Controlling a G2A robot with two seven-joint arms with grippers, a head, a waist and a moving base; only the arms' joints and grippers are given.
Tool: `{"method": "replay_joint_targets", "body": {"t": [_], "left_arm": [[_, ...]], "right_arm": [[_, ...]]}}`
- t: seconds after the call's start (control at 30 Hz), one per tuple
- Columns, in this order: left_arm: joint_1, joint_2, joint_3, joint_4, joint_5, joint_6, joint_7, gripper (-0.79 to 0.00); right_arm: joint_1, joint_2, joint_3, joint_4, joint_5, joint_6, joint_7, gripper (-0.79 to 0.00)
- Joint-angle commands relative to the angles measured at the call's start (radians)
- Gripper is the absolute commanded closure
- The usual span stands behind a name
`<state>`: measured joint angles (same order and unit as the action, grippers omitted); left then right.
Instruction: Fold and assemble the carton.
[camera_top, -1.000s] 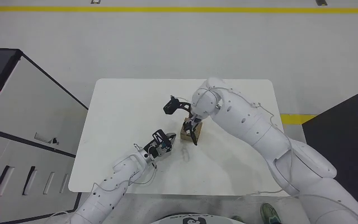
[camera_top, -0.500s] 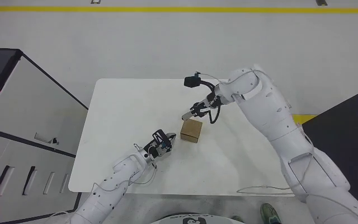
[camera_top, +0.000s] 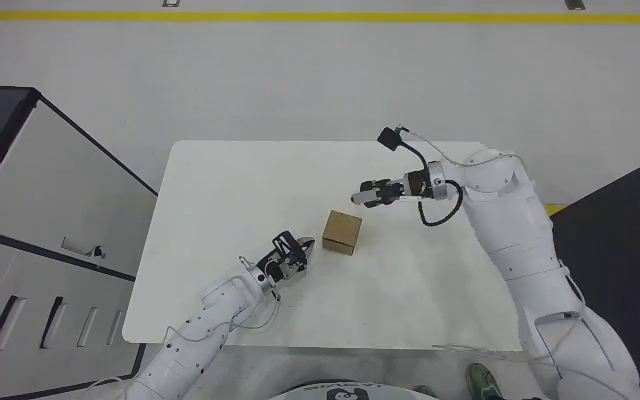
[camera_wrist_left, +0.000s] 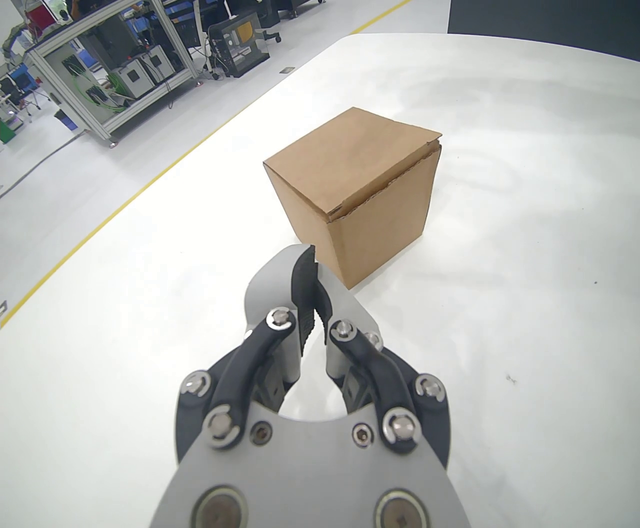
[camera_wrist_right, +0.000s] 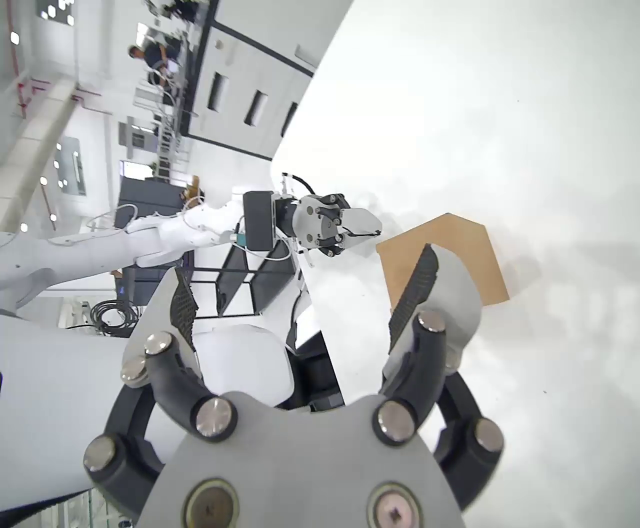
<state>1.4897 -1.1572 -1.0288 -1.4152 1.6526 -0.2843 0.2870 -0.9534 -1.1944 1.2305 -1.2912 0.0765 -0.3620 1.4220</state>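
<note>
Right gripper (camera_top: 363, 194) has backed off. A second ago it was right down on the carton (camera_top: 343, 232), half a second ago it had lifted just clear, and now it's off past the box's far right corner, not touching anything. The carton and the left gripper (camera_wrist_left: 312, 295) haven't budged at all.

Nearest the robot, the left gripper sits low over the white table (camera_top: 220, 190) with its jaws pinched fully together and nothing between them. Its tips point at the near left corner of the box, just short of it.

Next out is the carton, roughly mid-table and standing upright as a closed brown cube. The top flap is folded down, and you can see a thin seam along one upper edge where it tucks in.

Beyond that is the right gripper, above the tabletop with its jaws spread wide and empty, aimed back toward the carton.
</note>
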Motion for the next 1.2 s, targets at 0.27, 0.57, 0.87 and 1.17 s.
{"method": "replay_joint_targets", "body": {"t": [0.27,0.57,0.87,1.17], "left_arm": [[0.000,0.000,0.000,0.000,0.000,0.000,0.000,0.000],[0.000,0.000,0.000,0.000,0.000,0.000,0.000,-0.379],[0.121,-0.002,0.004,-0.185,-0.102,0.060,-0.095,-0.785],[0.151,-0.031,0.096,-0.220,-0.151,0.213,-0.150,-0.785]], "right_arm": [[-0.338,0.068,0.254,-0.237,0.173,-0.122,-0.086,-0.785],[-0.338,0.068,0.254,-0.237,0.173,-0.122,-0.086,-0.785],[-0.338,0.068,0.254,-0.237,0.173,-0.122,-0.086,-0.785],[-0.338,0.068,0.254,-0.237,0.173,-0.122,-0.086,-0.785]]}}
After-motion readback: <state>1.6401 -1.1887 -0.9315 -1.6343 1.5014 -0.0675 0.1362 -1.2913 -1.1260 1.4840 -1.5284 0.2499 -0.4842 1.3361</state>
